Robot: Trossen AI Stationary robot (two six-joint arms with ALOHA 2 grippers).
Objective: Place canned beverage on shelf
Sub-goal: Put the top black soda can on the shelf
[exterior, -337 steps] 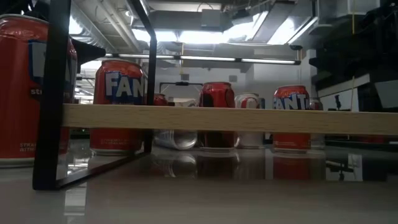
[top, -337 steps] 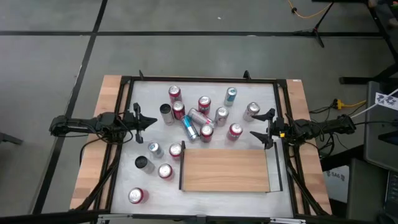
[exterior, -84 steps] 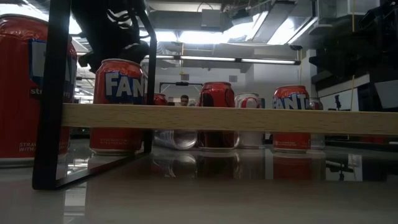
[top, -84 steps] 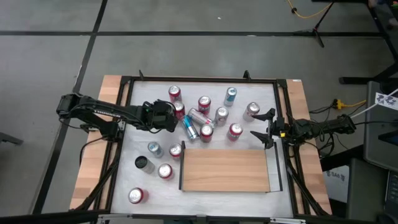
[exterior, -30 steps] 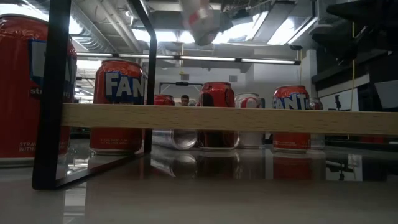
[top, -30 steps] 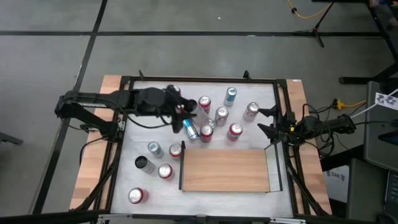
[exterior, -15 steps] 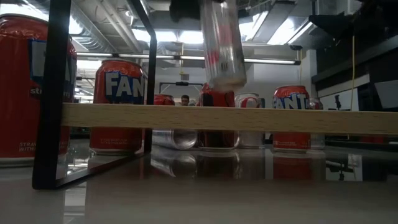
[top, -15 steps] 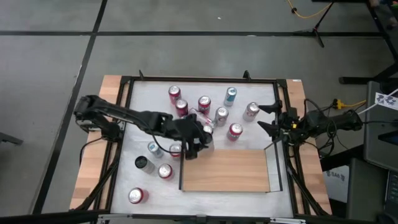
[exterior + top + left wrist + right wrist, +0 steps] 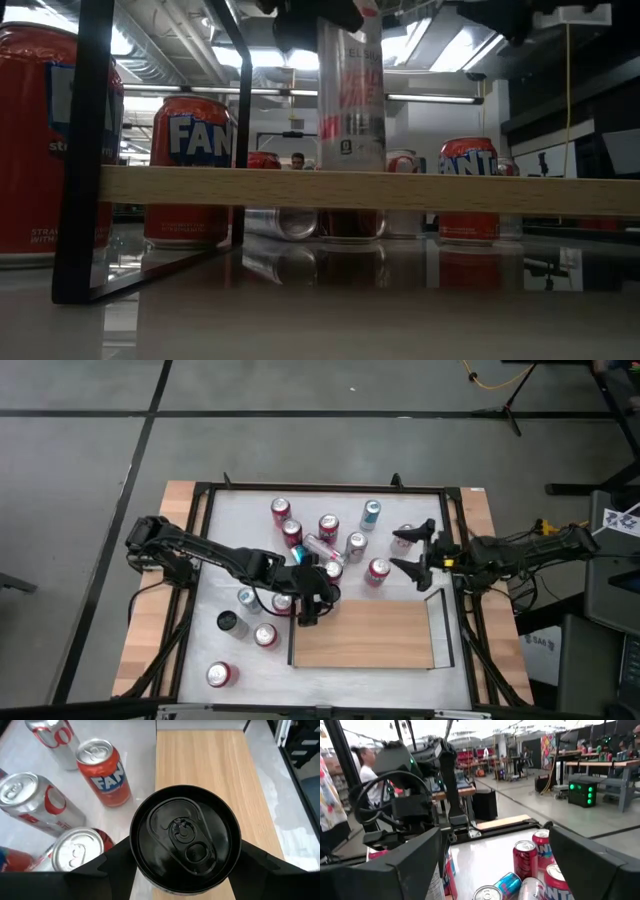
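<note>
Since the previous view, the left gripper [image 9: 312, 603] has carried 1 tall slim silver-and-red can [image 9: 351, 95], clasped at its slippery, dent-prone sides, upright over the flat light-brown wooden shelf [image 9: 365, 634]; right gripper [image 9: 410, 552] spread, empty.

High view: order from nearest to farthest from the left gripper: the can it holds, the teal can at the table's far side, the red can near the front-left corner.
1. Slim can, held in the left gripper at the shelf's left end.
2. Red can, front-left corner.
3. Teal can, far side, toward the right.
</note>
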